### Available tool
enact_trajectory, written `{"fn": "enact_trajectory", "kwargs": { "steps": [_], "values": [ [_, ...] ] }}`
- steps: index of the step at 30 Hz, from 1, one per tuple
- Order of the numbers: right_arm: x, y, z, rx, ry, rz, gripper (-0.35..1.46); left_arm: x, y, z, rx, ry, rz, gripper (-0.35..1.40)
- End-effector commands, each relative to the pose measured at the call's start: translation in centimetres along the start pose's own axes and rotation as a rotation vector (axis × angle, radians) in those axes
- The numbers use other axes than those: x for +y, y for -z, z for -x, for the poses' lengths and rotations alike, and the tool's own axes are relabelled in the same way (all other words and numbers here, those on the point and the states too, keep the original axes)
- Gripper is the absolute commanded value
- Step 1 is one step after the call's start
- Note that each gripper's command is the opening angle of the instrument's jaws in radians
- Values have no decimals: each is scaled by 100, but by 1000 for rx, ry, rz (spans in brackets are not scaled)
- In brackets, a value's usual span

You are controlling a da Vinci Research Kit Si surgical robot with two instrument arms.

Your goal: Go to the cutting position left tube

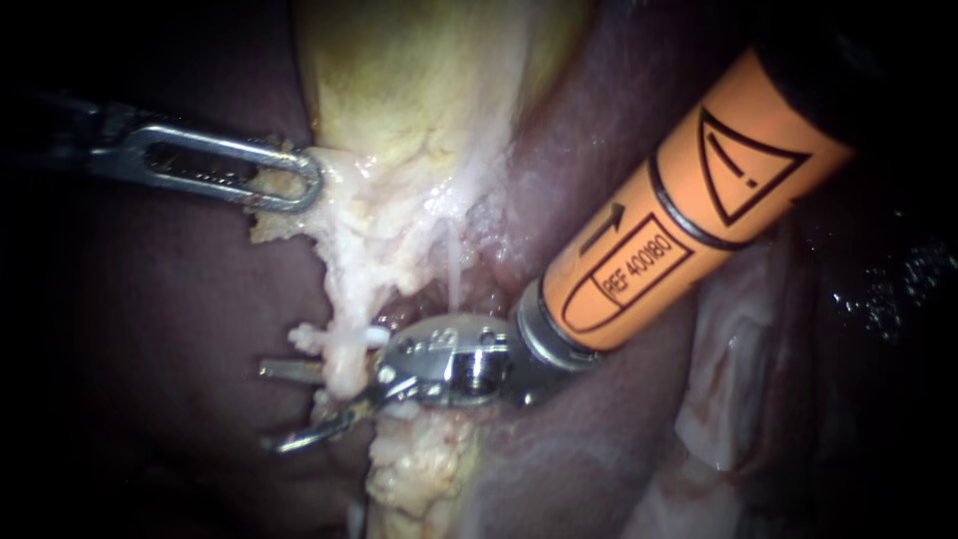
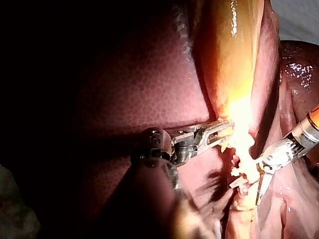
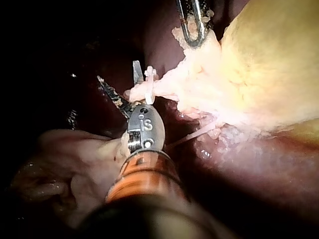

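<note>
- Two instruments are seen at work by the gallbladder [image 1: 419,80], which is lit pale yellow against the dark liver [image 1: 589,439].
- At the gallbladder's ragged edge, the left instrument [image 1: 304,190] is found with its slotted jaws clamped on a flap of pale tissue. The same grip is shown in the left wrist view.
- Off the gallbladder's narrow end the tube [image 1: 344,364] is strung out, pale and lumpy, and that is where the action is.
- A white clip [image 1: 374,337] is fastened across the tube, on the stretch nearest the gallbladder.
- The right instrument [image 1: 269,406] is brought in on an orange shaft, and its two blades are spread wide, with a clear gap between them.
- The tube is straddled by those blades just past the clip, on the side away from the gallbladder.
- One blade is partly hidden behind the tube. Whether either blade is pressed against it cannot be told.
- Nothing is gripped by the blades.
- A thin white strand [image 1: 454,269] is also seen running from the gallbladder, just beside the tube.
- Farther from the gallbladder, beyond the blades, a lump of pale fat [image 1: 419,469] is seen on the liver.
</note>
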Motion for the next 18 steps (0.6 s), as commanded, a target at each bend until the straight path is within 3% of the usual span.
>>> {"fn": "enact_trajectory", "kwargs": {
  "steps": [1,18],
  "values": [
    [0,0,-1,0,-1,0,123,0,0,0,0,0,0,-35],
    [0,1,-3,1,-2,-1,118,0,0,0,1,6,0,-35]
  ]
}}
